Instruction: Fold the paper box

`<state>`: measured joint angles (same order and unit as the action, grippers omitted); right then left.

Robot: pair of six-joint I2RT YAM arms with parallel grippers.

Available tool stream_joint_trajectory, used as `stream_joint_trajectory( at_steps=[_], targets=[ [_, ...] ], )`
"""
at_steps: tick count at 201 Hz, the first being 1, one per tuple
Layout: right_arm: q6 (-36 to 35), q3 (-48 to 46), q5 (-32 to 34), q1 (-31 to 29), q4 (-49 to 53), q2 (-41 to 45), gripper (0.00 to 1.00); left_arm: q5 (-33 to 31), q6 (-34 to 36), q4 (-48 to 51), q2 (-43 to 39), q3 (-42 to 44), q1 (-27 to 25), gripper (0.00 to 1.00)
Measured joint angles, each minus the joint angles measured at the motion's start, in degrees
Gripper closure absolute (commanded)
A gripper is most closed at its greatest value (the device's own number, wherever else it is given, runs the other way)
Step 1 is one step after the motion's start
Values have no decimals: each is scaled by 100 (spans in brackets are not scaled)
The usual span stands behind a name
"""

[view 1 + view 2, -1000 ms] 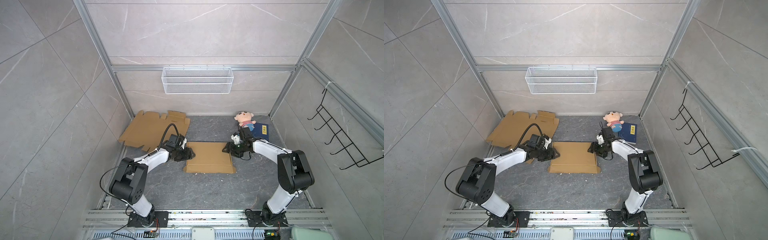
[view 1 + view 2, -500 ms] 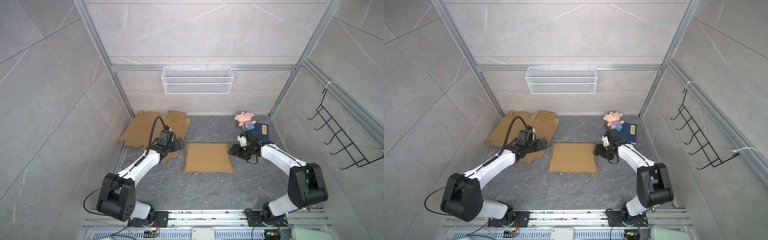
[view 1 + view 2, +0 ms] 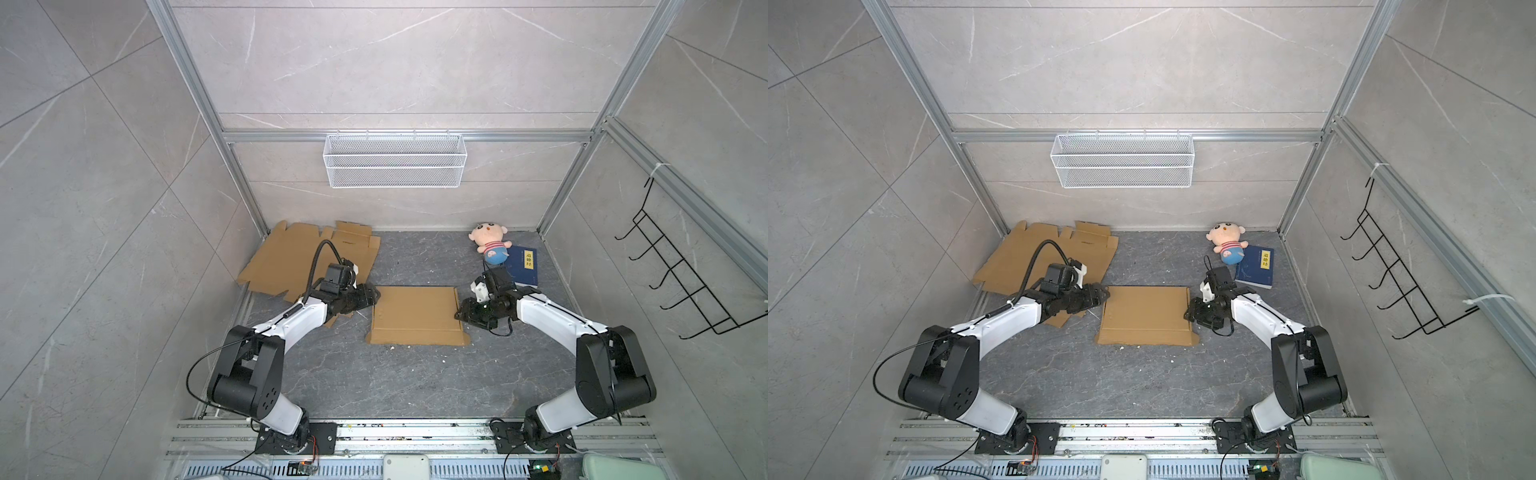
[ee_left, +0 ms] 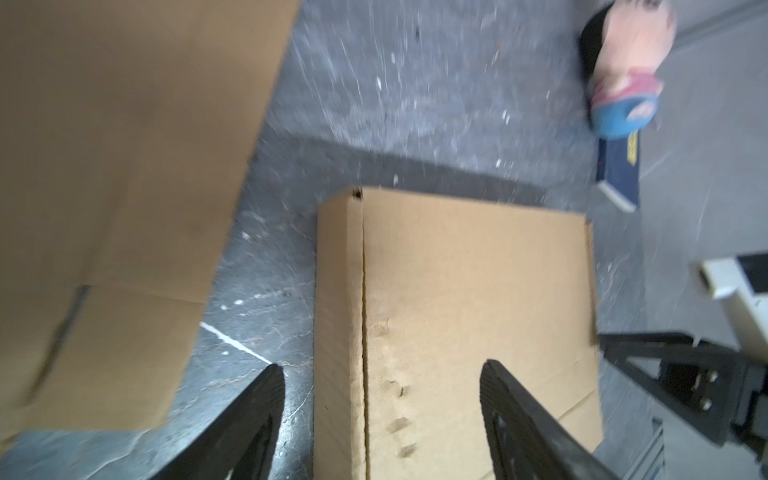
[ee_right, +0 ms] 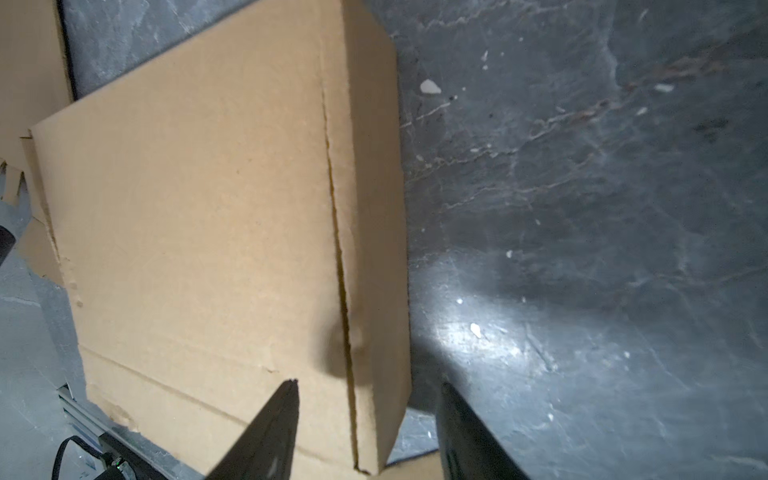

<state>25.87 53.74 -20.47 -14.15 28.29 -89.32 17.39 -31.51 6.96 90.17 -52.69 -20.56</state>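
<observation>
The paper box (image 3: 417, 313) (image 3: 1146, 313) is a closed, low brown cardboard box lying on the dark floor between both arms. My left gripper (image 3: 374, 300) (image 3: 1105, 295) is at its left edge. In the left wrist view the left gripper (image 4: 382, 374) is open, its jaws straddling that edge of the box (image 4: 457, 311) without touching it. My right gripper (image 3: 459, 311) (image 3: 1187, 313) is at the box's right edge. In the right wrist view the right gripper (image 5: 368, 386) is open, with the box's side wall (image 5: 374, 249) between its jaws and a gap on both sides.
A flat unfolded cardboard sheet (image 3: 307, 262) lies at the back left, partly under the left arm. A plush doll (image 3: 490, 245) and a blue book (image 3: 524, 266) sit at the back right. A wire basket (image 3: 395, 160) hangs on the back wall, a black hook rack (image 3: 681, 282) on the right wall.
Both grippers left the box's sides, backed off sideways, then came back in to the box's left and right edges. The right jaws have narrowed a little.
</observation>
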Motion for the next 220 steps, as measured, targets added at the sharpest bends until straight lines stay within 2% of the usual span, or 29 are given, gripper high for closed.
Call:
stream_joint_trajectory(
  at_steps=[23,44,60,84,98,140,160,179,190,220],
  targets=[
    [9,0,-33,-46,-116,-181,58,70,48,-39,365,59,-44,43],
    [-35,11,-33,-63,-136,-260,60,201,70,-142,584,120,-46,46],
    [-35,15,-26,-72,-133,-251,53,247,94,-212,577,127,-46,46],
    [-17,15,131,-85,42,-85,45,240,149,-199,564,129,-44,38],
    [52,13,264,-133,284,190,41,240,190,-142,535,129,-46,33],
    [269,-179,426,-407,605,1062,26,275,251,-111,501,153,0,27],
    [249,-256,424,-426,531,979,21,450,155,-197,501,188,50,23],
    [166,-240,238,-393,249,520,19,702,0,-367,505,199,81,17],
    [151,-232,66,-372,28,186,18,807,-61,-461,525,201,83,18],
    [162,-234,-588,-120,-481,-332,16,955,-118,-629,826,192,92,33]
  ],
)
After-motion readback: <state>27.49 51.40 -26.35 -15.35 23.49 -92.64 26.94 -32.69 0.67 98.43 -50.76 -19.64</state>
